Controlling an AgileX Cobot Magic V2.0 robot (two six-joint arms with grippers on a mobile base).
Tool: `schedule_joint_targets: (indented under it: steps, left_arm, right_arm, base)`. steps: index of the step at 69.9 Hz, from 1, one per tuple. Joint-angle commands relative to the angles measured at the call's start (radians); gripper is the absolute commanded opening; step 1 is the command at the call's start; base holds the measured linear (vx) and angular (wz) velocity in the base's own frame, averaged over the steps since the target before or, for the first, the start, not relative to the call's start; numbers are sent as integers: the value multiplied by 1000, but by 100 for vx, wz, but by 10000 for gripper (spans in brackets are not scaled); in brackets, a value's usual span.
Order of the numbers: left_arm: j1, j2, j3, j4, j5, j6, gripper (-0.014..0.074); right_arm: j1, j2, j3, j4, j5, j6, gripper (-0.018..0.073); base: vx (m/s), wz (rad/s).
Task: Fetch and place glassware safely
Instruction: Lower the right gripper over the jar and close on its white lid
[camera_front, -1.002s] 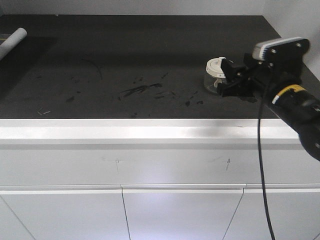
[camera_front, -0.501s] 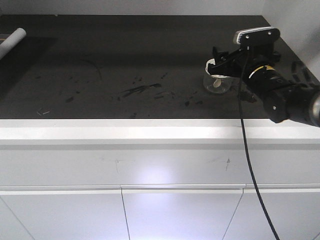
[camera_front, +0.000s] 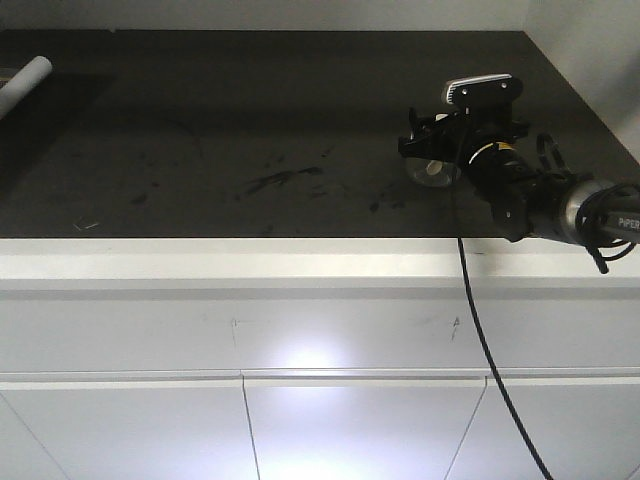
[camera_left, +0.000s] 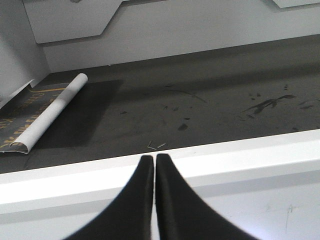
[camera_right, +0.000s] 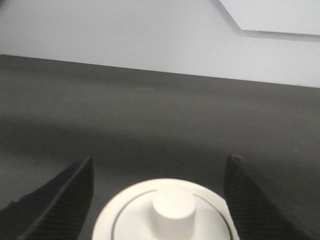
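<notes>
Right gripper (camera_front: 426, 150): jaws stood wide apart, one finger (camera_right: 60, 200) either side of the glass jar (camera_front: 434, 172), with a gap showing only on the left of its cream lid (camera_right: 165, 215); nothing gripped.
Jar: upright on the dark countertop (camera_front: 250, 110), right-hand part.
Left gripper (camera_left: 154, 162): fingers pressed together, empty, held before the counter's white front edge (camera_left: 240, 160).
White tube (camera_left: 52, 112): far left, well apart.

"PIPER" in pale capitals on the right arm (camera_front: 575, 208), on the dark link by the right edge of the front view. Gold lettering on the dark sheet (camera_left: 17, 122) at the countertop's (camera_left: 210, 80) left edge is too blurred to read.
</notes>
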Motion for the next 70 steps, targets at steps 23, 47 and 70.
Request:
schedule_joint_targets:
  steps: [23, 47, 70]
  left_arm:
    - [-7, 7, -27, -6, -69, -7, -7]
    - [-7, 7, -27, -6, -69, -7, -7]
    - [-7, 7, -27, -6, -69, -7, -7]
  right_arm:
    - [-5, -33, -30, 64, -117, -52, 319]
    - [-5, -31, -29, 62, -107, -52, -11]
    - [-3, -71, -29, 48, -93, -51, -8]
  base:
    - [0, 0]
    - [0, 0]
    - [0, 0]
